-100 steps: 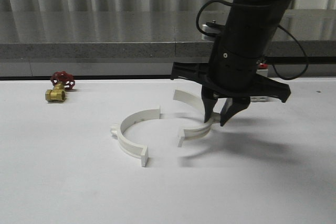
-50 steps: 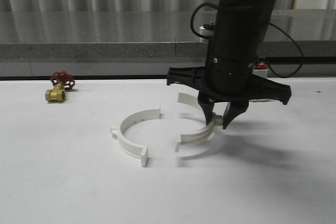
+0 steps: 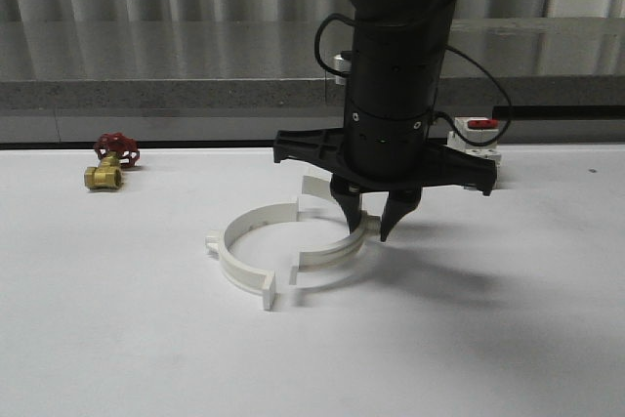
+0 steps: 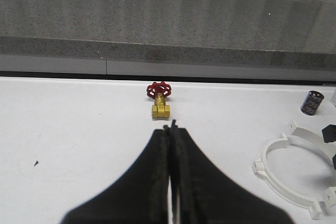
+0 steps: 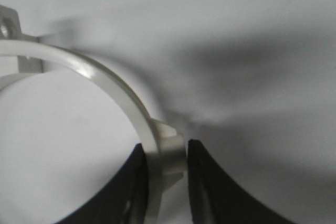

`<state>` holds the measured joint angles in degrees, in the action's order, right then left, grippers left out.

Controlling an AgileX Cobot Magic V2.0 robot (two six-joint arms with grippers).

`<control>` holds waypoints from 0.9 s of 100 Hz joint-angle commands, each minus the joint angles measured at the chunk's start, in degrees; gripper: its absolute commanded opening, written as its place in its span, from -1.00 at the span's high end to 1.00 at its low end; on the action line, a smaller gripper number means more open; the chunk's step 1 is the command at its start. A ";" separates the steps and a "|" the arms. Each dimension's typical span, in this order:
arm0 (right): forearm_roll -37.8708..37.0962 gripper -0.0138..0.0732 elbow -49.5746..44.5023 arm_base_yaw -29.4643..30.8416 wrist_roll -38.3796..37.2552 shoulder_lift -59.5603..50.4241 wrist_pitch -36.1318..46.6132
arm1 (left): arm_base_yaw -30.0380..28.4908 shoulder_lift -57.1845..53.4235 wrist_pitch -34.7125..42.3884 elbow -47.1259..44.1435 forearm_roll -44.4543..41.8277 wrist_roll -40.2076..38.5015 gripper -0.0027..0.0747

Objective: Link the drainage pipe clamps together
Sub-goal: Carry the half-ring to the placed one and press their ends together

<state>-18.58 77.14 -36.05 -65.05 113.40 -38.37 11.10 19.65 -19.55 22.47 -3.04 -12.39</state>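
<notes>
Two white half-ring drainage pipe clamps lie on the white table. In the front view the left clamp (image 3: 230, 259) lies free, opening to the right. My right gripper (image 3: 369, 218) points straight down and is shut on the right clamp (image 3: 327, 247), which opens to the left. In the right wrist view its black fingers (image 5: 202, 174) pinch that clamp's band at a small side lug (image 5: 167, 153). The two clamps' end tabs sit close together; whether they touch I cannot tell. My left gripper (image 4: 169, 126) is shut on nothing and hovers over bare table to the left of the left clamp (image 4: 269, 174).
A brass valve with a red handwheel (image 3: 109, 160) rests at the far left, also straight ahead of the left gripper (image 4: 159, 99). A white breaker with a red switch (image 3: 475, 134) sits behind the right arm. A small dark cylinder (image 4: 313, 102) in the left wrist view is part of the right arm. A grey ledge (image 3: 156, 93) borders the table's far edge.
My right gripper has carried the right clamp leftward across the table. The gap between the two clamps has narrowed to almost nothing. The left clamp has not moved.
</notes>
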 commanded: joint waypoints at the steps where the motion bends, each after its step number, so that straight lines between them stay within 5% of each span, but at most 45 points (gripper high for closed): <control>1: -2.00 0.50 1.65 0.06 -0.63 -2.71 0.67 | -0.11 0.44 4.28 1.56 -0.07 -0.07 0.98; 90: -1.62 0.50 1.65 -1.64 -3.58 0.10 0.99 | -0.11 0.44 4.28 1.56 -0.07 -0.07 0.98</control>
<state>-19.24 77.43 -37.45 -68.34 116.02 -38.37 11.10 19.65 -19.55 22.47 -3.04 -12.39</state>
